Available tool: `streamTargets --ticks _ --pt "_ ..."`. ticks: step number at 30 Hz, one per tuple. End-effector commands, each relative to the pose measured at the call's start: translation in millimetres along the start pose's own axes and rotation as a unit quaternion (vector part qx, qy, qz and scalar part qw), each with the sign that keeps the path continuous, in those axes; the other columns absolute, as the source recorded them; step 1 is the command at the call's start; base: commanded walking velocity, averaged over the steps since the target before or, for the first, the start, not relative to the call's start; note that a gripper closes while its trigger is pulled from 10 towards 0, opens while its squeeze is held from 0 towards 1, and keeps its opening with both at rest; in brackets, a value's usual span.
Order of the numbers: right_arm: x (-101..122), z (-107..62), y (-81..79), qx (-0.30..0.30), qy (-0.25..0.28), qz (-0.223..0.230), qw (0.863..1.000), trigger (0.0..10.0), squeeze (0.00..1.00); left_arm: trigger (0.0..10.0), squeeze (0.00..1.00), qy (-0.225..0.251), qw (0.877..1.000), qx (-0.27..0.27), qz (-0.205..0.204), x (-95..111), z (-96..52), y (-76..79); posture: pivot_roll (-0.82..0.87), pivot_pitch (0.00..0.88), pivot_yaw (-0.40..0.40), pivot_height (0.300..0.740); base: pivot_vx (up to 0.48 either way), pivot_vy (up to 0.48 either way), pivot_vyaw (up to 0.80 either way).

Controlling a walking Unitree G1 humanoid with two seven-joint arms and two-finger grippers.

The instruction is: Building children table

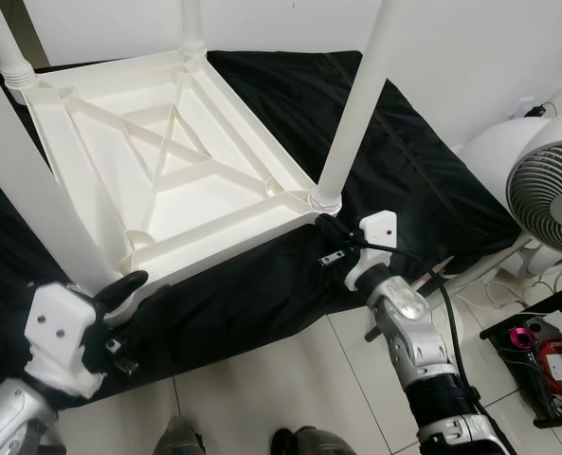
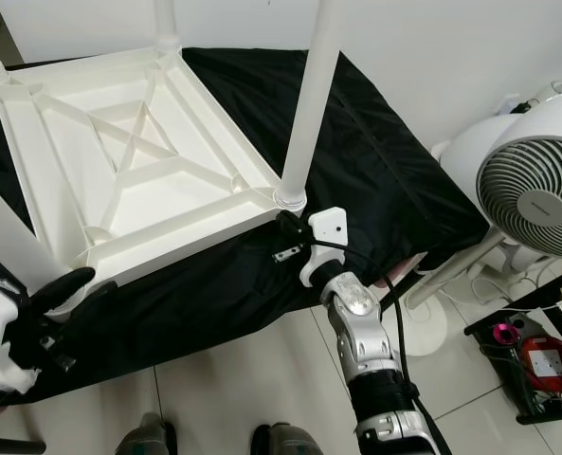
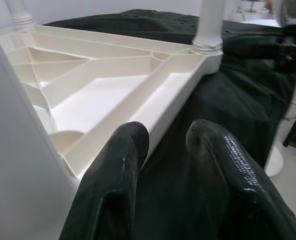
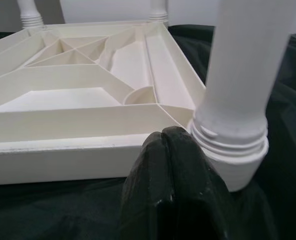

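Upturned table [image 1: 167, 161] looked light, stiff, slick; best gripped at rim. My left pincer [image 1: 134, 289] gaped empty lower left; right pincer [image 1: 330, 227] closed, empty, centre.

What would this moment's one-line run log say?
table: upside down on black cloth | left claw: open at near-left corner | right claw: shut by leg

I see the white table [image 2: 129, 171] lying upside down on a black cloth [image 2: 385, 180], its ribbed underside facing up across the upper left of the frame. One leg [image 2: 309, 104] rises from its near right corner. My right gripper [image 2: 285, 221] sits at that corner, touching the leg's base. My left gripper [image 2: 72, 284] is at lower left by the table's edge. A white fan [image 2: 532, 194] stands at right.
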State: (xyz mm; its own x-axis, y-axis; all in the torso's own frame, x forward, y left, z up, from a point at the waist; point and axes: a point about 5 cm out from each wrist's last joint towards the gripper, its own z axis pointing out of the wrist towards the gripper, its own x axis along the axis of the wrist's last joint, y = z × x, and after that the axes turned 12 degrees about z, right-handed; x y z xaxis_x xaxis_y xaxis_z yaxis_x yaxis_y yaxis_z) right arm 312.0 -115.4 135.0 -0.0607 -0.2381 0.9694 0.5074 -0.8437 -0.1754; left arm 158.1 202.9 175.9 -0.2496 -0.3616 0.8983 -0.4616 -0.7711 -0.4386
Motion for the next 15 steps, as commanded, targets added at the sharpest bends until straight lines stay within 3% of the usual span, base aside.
streamTargets --ticks 1,6,9,11,15 --pt "-4.1 -0.6 3.0 0.004 -0.010 -0.007 1.000 10.0 0.00 10.0 0.00 0.004 0.997 -0.069 0.018 3.1 -9.8 7.9 0.11 0.104 -0.115 0.740 0.000 0.000 0.00" --pt "-6.2 1.9 3.9 0.011 -0.015 -0.008 1.000 10.0 0.00 10.0 0.00 -0.030 0.998 -0.046 0.009 -1.7 -30.9 4.4 0.12 0.105 -0.121 0.740 0.000 0.000 0.00" --pt "-8.0 5.3 4.3 0.015 -0.019 -0.008 1.000 10.0 0.00 10.0 0.00 -0.056 0.998 0.000 0.025 -4.7 -48.0 -10.9 0.15 0.107 -0.134 0.740 0.000 0.000 0.00" --pt "-8.3 5.9 4.1 0.017 -0.020 -0.007 1.000 10.0 0.00 10.0 0.00 -0.060 0.998 0.007 0.028 -5.4 -50.6 -13.6 0.15 0.107 -0.134 0.740 0.000 0.000 0.00" --pt "-9.3 8.0 2.6 0.022 -0.020 -0.007 1.000 10.0 0.00 10.0 0.00 -0.086 0.993 0.055 0.056 -10.4 -64.0 -37.4 0.15 0.107 -0.139 0.740 0.000 0.000 0.00"
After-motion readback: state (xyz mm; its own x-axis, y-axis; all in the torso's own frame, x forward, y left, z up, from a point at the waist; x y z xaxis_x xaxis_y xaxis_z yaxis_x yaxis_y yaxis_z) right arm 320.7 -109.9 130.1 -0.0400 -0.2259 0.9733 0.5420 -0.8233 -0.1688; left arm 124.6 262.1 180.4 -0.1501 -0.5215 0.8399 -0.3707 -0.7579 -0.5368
